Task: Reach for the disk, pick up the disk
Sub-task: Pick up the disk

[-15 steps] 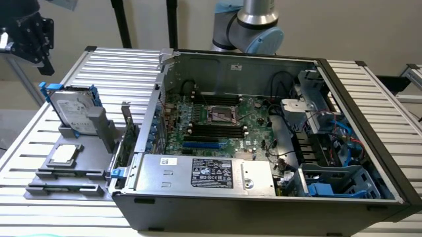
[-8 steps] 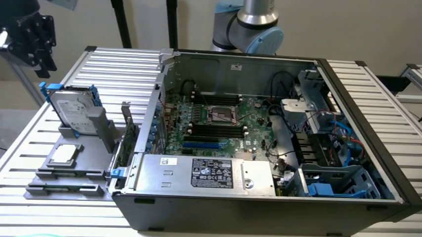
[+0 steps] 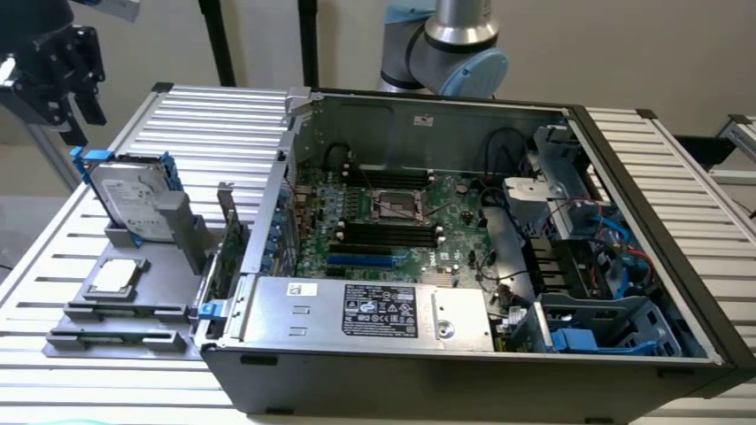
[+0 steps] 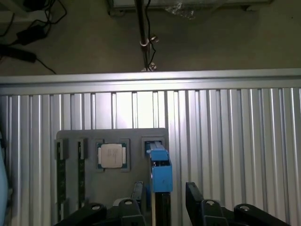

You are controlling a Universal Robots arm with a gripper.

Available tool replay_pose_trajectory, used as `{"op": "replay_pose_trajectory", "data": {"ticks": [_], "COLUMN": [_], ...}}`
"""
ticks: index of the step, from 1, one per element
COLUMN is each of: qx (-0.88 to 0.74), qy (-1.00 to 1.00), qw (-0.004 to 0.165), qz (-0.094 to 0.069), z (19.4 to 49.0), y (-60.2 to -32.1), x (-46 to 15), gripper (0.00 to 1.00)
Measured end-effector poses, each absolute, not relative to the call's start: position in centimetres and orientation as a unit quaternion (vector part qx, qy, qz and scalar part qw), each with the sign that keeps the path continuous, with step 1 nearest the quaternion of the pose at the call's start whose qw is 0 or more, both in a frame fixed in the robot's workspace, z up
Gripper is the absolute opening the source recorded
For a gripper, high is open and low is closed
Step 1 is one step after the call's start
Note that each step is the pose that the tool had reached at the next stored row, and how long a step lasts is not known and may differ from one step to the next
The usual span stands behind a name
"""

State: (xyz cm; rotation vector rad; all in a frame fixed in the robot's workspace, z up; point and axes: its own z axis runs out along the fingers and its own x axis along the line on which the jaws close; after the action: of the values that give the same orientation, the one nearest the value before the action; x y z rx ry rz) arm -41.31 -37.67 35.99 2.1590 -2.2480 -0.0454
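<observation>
The disk (image 3: 127,202) stands on edge in a grey holder (image 3: 159,292) at the exterior view's left, its white label facing out and a blue frame around it. My gripper (image 3: 76,122) hangs above and slightly behind its upper corner, not touching it. In the wrist view I look down on the disk's blue-framed edge (image 4: 160,173), with my gripper (image 4: 164,202) open and one black finger (image 4: 137,195) standing on each side of that edge, nothing held.
A small square silver chip (image 3: 115,276) (image 4: 113,155) lies flat in the same holder beside the disk. An open computer case (image 3: 473,257) fills the slatted aluminium table (image 3: 212,115) to the exterior view's right. Beyond the table edge (image 4: 150,77), a post and cables sit on the floor.
</observation>
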Motion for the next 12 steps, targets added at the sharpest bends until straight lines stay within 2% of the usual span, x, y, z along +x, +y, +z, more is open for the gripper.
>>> {"op": "replay_pose_trajectory", "data": {"ticks": [12], "qx": [0.694], "qy": [-0.72], "qw": [0.012], "qz": [-0.015], "z": [33.8], "y": [-37.6], "x": [-41.3], "gripper": [0.48]}}
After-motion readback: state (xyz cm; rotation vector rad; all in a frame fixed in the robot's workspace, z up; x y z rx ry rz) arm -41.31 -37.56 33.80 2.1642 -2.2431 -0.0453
